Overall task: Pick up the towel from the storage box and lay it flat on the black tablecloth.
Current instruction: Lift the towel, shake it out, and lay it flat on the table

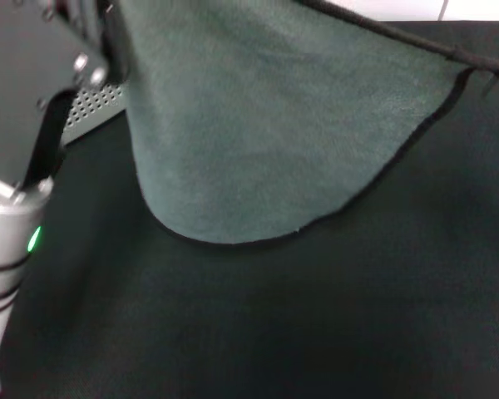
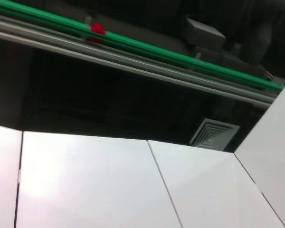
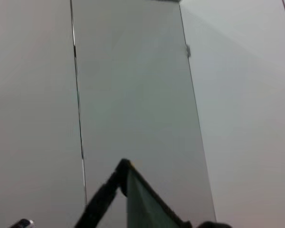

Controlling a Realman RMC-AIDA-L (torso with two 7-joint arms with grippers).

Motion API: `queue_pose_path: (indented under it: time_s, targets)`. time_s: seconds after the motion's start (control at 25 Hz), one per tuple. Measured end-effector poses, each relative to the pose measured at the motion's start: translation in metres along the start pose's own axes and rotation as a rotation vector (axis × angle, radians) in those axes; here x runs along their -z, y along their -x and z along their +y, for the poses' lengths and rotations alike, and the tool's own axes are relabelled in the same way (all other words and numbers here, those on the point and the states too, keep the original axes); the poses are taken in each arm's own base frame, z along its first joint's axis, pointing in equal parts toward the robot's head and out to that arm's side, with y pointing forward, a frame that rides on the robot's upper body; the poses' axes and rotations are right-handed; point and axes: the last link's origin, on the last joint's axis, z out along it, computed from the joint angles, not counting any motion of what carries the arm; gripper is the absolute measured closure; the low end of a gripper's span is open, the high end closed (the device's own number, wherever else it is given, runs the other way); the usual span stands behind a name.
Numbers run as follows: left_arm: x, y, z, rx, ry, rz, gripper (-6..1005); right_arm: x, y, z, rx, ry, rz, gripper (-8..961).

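Lab-like workroom, white wall panels [image 2: 85,180], ceiling vent [image 2: 213,134], overhead rails [image 2: 133,57]

White wall panels [image 2: 85,185], a green rail [image 2: 180,54] (ceiling vent [image 2: 213,134] nearby) overhead

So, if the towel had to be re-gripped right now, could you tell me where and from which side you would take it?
I would take the towel at a top corner along its black hem, coming in from above. It hangs spread out over the black tablecloth, its rounded lower edge low near the cloth, so the upper corners likely keep it open for laying flat. The grippers themselves are only partly visible.
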Motion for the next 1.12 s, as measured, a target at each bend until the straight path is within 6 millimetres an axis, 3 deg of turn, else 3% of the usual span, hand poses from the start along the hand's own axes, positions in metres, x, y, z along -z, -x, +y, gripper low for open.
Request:
queue_pose_path:
  time_s: [0.44,0.88,1.12]
  targets:
    - [0.036,-0.031,0.002,0.265,0.09,0.032,995,0.005,0.027,0.027,0.028,0.052,0.116,948]
    - [0.071,-0.061,0.035,0.429,0.227,0.024,995,0.016,0.039,0.06,0.026,0.208,0.17,946]
    - [0.083,-0.063,0.041,0.557,0.265,-0.018,995,0.024,0.041,0.07,-0.01,0.264,0.169,945]
